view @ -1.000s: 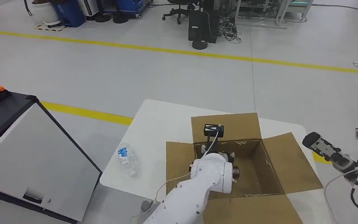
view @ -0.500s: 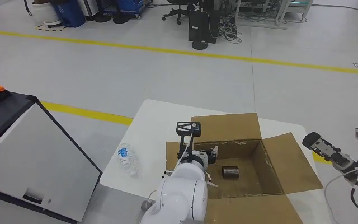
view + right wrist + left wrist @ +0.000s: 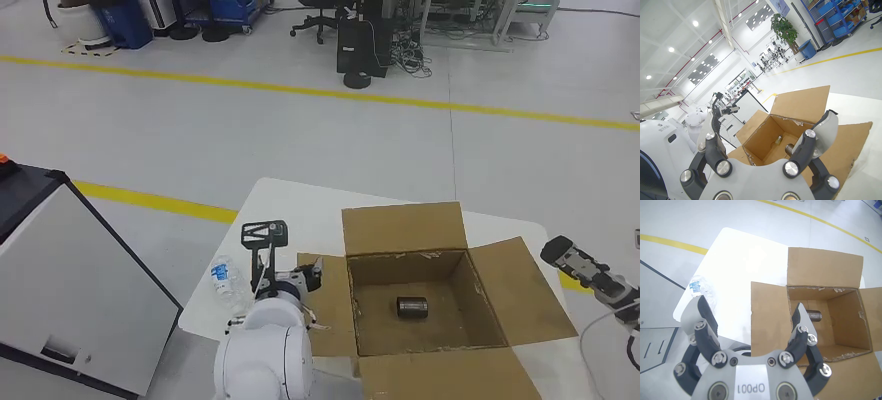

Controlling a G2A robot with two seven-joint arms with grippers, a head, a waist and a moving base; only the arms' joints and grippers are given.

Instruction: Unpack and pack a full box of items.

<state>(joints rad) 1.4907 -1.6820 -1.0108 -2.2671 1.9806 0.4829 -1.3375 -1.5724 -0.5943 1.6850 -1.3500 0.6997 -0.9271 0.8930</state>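
- Cardboard box (image 3: 405, 228) sits open on the white counter (image 3: 290, 215), all flaps folded out.
- Metal cylinder (image 3: 412, 307) lies on its side on the box floor, near the middle.
- Cylinder, my read: dense for its size, rigid, smooth, and it will roll. I'd grip across the diameter at mid-length with a firm squeeze, coming straight down to miss the walls.
- Right wrist view shows a small pale item (image 3: 779, 141) in a box corner. Can't tell what it is.
- Water bottle (image 3: 227, 283) lies on its side on the counter, left of the box and close to the counter's edge.
- Bottle, my read: thin plastic, light, crushes easily and could roll off. Take it across the body with light force.
- My left end effector (image 3: 750, 302): fingers spread wide and holding nothing. It hangs above the counter between the bottle and the box's left flap.
- My right end effector (image 3: 770, 113): fingers apart, holding nothing, touching nothing. It sits off the box's right side.
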